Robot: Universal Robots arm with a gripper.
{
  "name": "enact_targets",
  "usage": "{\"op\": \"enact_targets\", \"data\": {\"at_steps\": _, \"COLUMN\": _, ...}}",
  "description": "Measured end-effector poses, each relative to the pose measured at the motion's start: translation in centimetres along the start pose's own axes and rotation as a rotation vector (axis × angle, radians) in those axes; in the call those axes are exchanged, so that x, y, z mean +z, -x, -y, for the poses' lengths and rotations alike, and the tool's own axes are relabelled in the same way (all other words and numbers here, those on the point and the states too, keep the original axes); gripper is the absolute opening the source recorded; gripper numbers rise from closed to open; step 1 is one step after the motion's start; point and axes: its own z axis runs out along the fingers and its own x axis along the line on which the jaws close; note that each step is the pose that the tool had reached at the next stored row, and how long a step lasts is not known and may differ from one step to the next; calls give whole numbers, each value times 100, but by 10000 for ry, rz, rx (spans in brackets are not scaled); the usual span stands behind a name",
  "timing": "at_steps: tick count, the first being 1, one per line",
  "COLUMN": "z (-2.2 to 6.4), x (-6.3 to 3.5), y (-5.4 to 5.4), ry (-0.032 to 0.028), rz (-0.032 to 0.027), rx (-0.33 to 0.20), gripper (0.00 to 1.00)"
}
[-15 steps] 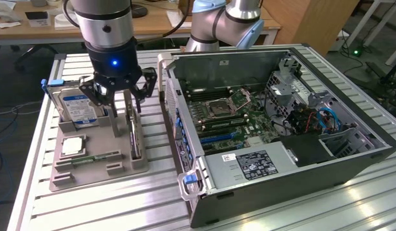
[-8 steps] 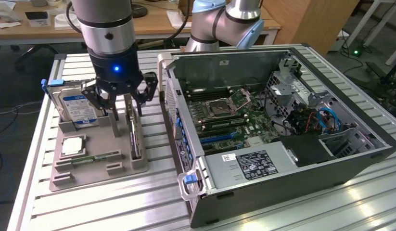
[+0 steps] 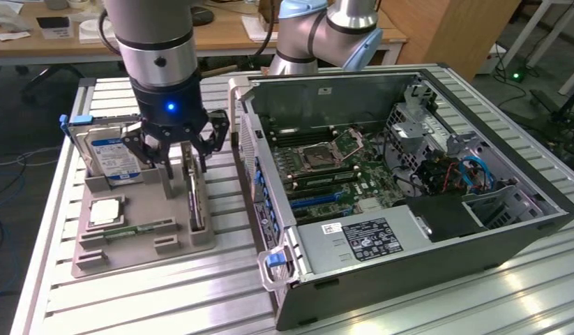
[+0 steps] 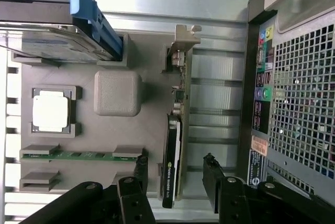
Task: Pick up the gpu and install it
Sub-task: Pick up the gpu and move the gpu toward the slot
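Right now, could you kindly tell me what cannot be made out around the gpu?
gpu bracket end: exterior view, behind the gripper.
gpu's bottom edge: both views, sunk in the grey holder.
Hard drive label: exterior view, partly behind the fingers.
Computer case: wrist view, cut off by the picture's edge.

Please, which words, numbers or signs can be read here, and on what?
No text reads clearly.
Blue label on silver hard drive: blurred.
Black label on grey power supply box: too small.
White print on thin black gpu card: blurred.
Coloured stickers on black computer case rear: too small.
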Motion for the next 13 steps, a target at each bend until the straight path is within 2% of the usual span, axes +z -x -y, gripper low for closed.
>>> {"op": "enact_targets", "data": {"at_steps": 13, "z": 6, "x": 163, "y": 10, "ry": 0, "rz": 0, "rx": 9, "gripper": 55}}
